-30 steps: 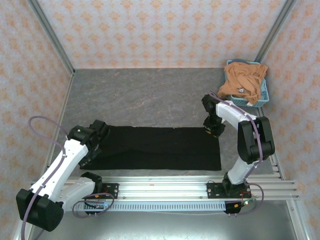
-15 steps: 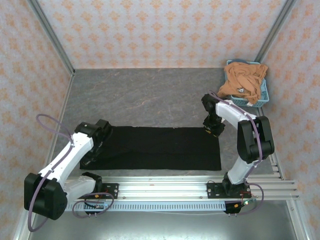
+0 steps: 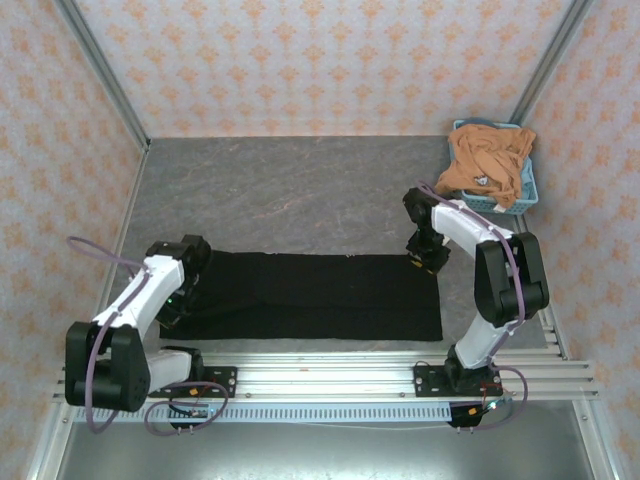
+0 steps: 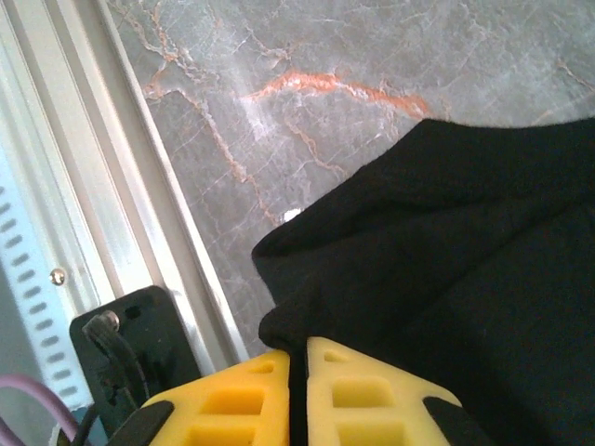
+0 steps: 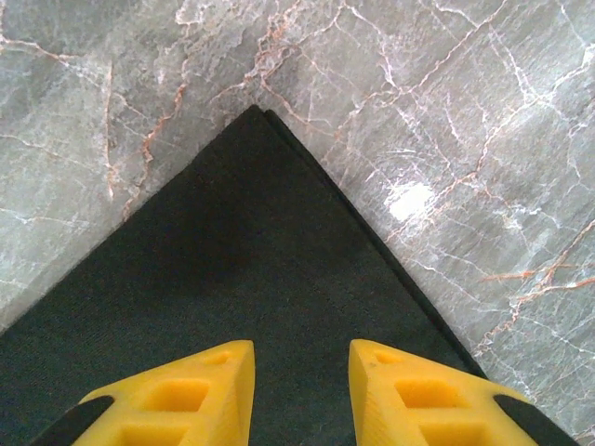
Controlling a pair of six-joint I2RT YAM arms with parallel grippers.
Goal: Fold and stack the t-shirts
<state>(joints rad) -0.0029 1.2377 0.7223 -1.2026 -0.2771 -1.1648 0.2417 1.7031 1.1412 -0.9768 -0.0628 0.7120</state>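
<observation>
Expect no clear view of collar or sleeves on the black shirt (image 3: pixel 310 295). Find it flat on the near side of the table (image 3: pixel 290 190), a long band, long axis left to right. Note the left gripper (image 4: pixel 297 351) clamped on its bunched left end. Note the right gripper (image 5: pixel 300 372) spread apart over its far right corner. Find the orange shirt (image 3: pixel 487 165) heaped in the basket (image 3: pixel 527 196), folds unclear.

Grey marble-patterned tabletop (image 3: pixel 300 190) with orange veins, pink-orange patterned walls (image 3: pixel 320 60), aluminium rail (image 3: pixel 330 375) along the near edge.
</observation>
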